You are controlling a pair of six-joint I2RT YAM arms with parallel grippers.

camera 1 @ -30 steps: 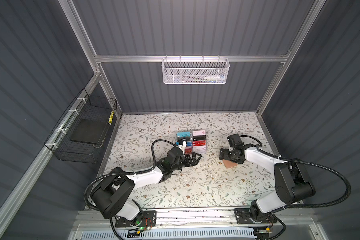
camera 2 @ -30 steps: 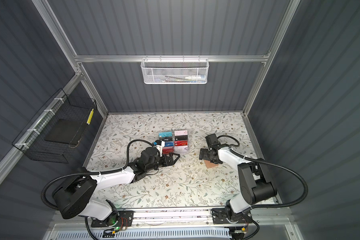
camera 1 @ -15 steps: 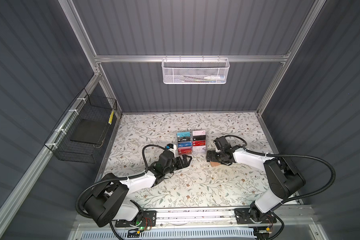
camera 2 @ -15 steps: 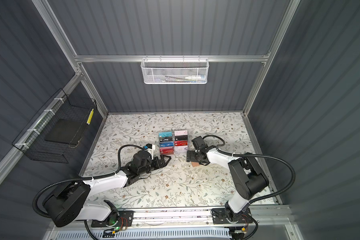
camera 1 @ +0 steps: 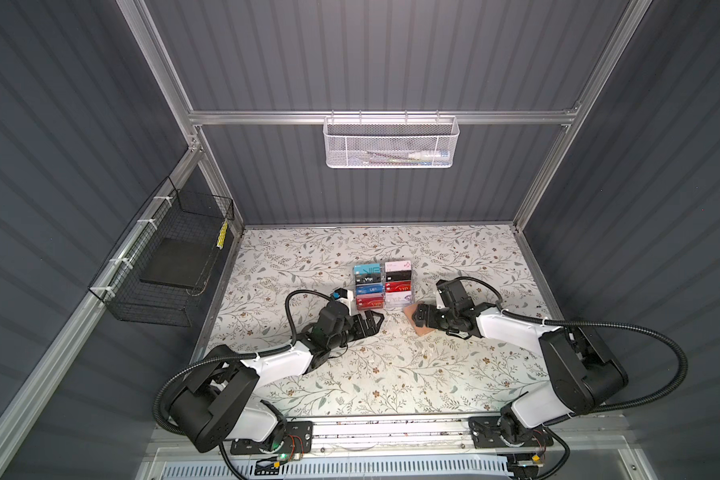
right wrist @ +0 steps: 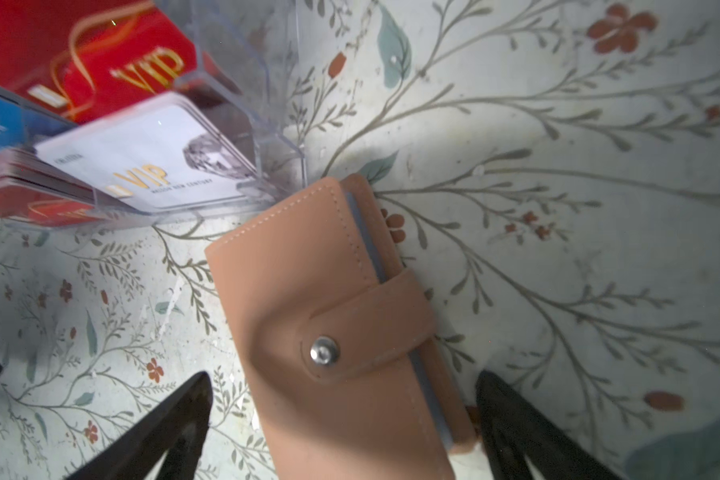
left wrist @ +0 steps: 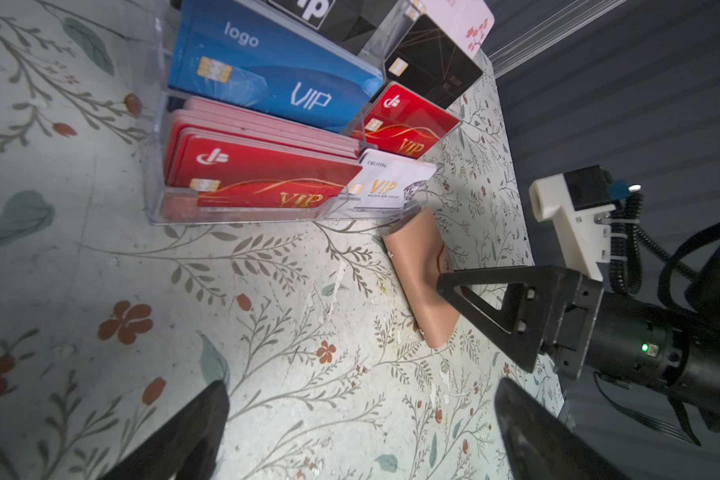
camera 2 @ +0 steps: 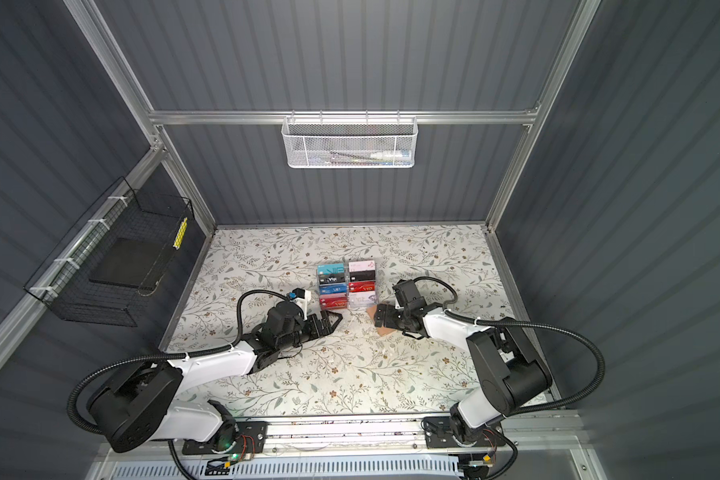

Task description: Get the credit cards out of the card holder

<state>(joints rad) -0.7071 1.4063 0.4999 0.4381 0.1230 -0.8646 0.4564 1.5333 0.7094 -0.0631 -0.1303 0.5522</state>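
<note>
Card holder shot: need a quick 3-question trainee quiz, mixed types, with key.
1. True or false: the card holder lies open.
2. The right gripper is: A shut on the holder; B open, fingers either side of the holder; C out of view.
3. Fill in: the card in the clear rack nearest the holder is ___.
Key: 1 false, its strap is snapped shut. 2 B. 3 the white card.
</note>
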